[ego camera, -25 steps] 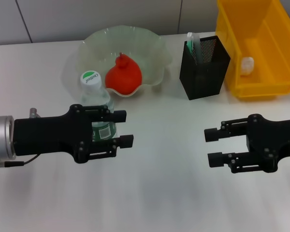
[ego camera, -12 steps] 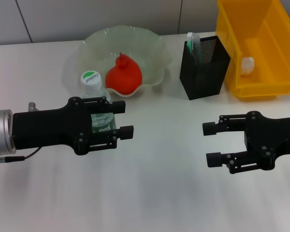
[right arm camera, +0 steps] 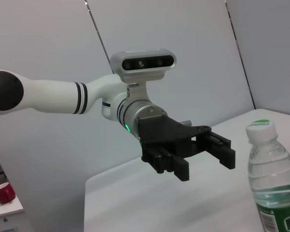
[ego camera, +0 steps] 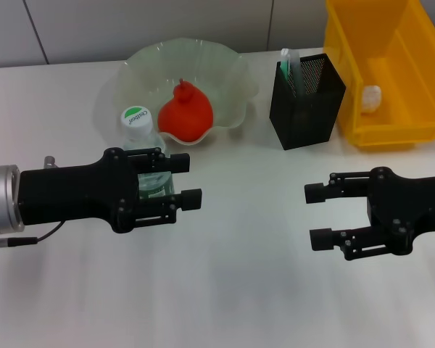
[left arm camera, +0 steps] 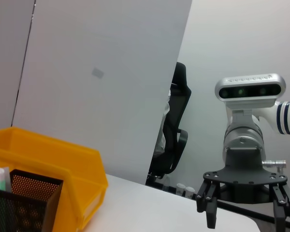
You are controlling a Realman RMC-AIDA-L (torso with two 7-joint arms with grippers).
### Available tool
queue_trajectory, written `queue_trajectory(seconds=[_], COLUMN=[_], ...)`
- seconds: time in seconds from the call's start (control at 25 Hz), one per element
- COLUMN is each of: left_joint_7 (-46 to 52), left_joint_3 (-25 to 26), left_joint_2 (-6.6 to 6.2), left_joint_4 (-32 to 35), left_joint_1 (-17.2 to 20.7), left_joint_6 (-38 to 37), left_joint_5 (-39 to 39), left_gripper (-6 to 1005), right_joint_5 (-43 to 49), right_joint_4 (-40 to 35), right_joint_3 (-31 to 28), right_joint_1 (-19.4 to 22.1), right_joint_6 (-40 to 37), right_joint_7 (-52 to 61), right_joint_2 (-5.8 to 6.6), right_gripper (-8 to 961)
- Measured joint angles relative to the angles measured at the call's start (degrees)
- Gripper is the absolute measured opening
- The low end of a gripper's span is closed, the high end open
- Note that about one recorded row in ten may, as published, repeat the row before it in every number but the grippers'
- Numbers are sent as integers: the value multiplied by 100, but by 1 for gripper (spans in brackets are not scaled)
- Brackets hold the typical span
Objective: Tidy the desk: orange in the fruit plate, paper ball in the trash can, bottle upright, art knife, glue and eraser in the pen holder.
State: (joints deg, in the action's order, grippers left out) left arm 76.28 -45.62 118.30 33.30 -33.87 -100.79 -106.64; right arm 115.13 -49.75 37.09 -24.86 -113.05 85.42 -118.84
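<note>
Left gripper: I see it low over the table, jaws part open, holding nothing; in my head view the bottle sits partly behind its fingers, while the right wrist view shows the fingers apart from the bottle.
Bottle: upright, white cap on, just in front of the fruit plate.
Fruit plate: pale, wavy rim, with the orange inside.
Pen holder: black mesh, right of the plate, a green-and-white item standing in it.
Right gripper: I have it hovering over bare table, jaws wide, empty.
Trash can: yellow bin at far right, paper ball inside.
</note>
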Motion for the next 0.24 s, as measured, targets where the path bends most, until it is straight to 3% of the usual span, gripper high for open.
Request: queue_trajectory(seconds=[0.24], left_joint_7=[107], left_joint_3=[-26], left_joint_2=[0], left_joint_4=[2], left_joint_1=[2], left_joint_6=[-21], left_joint_5=[3], left_gripper=[632], right_joint_5=[2], right_joint_4=[2], right_joint_3=[12], right_joint_1=[17], right_joint_6=[79], right_joint_7=[3], right_joint_2=[-6], right_gripper=[762])
